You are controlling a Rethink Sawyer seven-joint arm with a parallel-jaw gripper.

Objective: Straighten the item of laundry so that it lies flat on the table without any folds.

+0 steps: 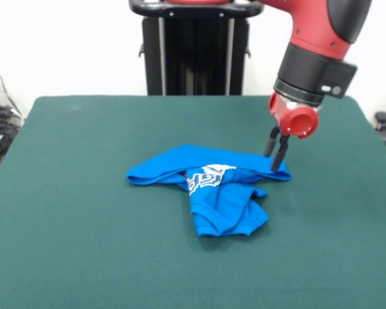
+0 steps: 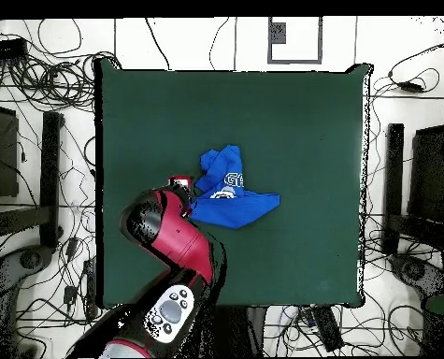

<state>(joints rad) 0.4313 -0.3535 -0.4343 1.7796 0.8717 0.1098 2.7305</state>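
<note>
The item of laundry (image 1: 212, 187) is a bright blue garment with white lettering. It lies crumpled and folded over itself near the middle of the dark green table (image 1: 83, 225). My gripper (image 1: 274, 161) comes down from the upper right. Its two black fingers stand wide open at the garment's right corner, low at the table top. In the overhead view the garment (image 2: 230, 194) lies just right of my red arm, and the wrist hides the gripper's tips there. The table (image 2: 291, 122) shows whole.
The black pedestal (image 1: 194, 48) stands behind the table's far edge. Cables and dark equipment stands (image 2: 38, 168) lie on the floor around the table in the overhead view.
</note>
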